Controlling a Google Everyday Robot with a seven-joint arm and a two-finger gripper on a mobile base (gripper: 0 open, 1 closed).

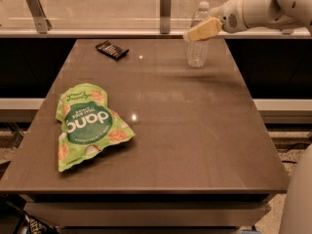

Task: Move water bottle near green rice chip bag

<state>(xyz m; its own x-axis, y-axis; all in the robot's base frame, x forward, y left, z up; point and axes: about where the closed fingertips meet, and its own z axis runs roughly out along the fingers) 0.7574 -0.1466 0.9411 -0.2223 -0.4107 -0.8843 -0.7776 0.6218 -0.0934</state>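
The water bottle (197,52), clear and ribbed with a white cap, stands upright at the far right of the brown table (195,130). My gripper (196,33) reaches in from the upper right on a white arm and lies across the bottle's upper part, at label height, covering it. The green rice chip bag (87,126) lies flat at the near left of the table, far from the bottle.
A small black packet (111,49) lies at the far left of the table. A glass barrier with metal posts (165,4) runs behind the table's far edge. A white part of the robot (298,199) shows at the bottom right.
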